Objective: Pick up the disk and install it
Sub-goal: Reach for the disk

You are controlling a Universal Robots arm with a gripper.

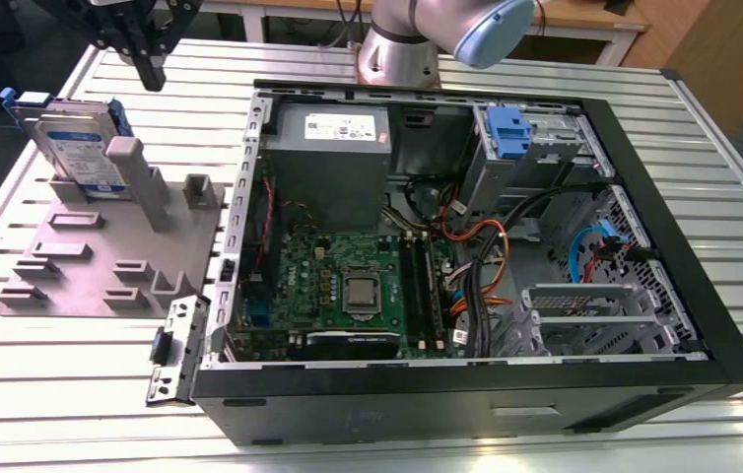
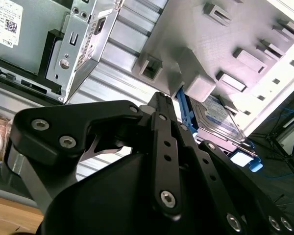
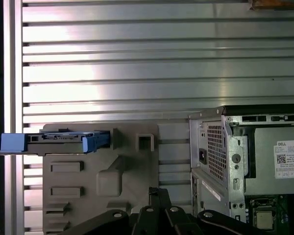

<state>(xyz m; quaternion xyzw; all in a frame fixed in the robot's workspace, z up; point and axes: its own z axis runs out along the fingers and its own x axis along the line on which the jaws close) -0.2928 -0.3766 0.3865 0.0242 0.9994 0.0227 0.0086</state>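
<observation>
Fingers [image 1: 148,61] pressed together on nothing, so we call the gripper [image 1: 150,84] closed and empty; in the exterior view it hangs near the disk [image 1: 80,148], off to the exterior view's right of it and not touching; the disk stands on edge in the grey holder [image 1: 96,271], apart from the open case [image 1: 477,399]. Second wrist view: black linkages [image 2: 186,161] up front; beyond them the label [image 2: 223,117] on the disk, seated in the holder. First wrist view: we look down on the disk's edge, blue rails [image 3: 12,143] at both ends, the case beside the holder. We judge this the approach, pickup not begun; the grab calls for parting the fingers and lining up over the top edge.
</observation>
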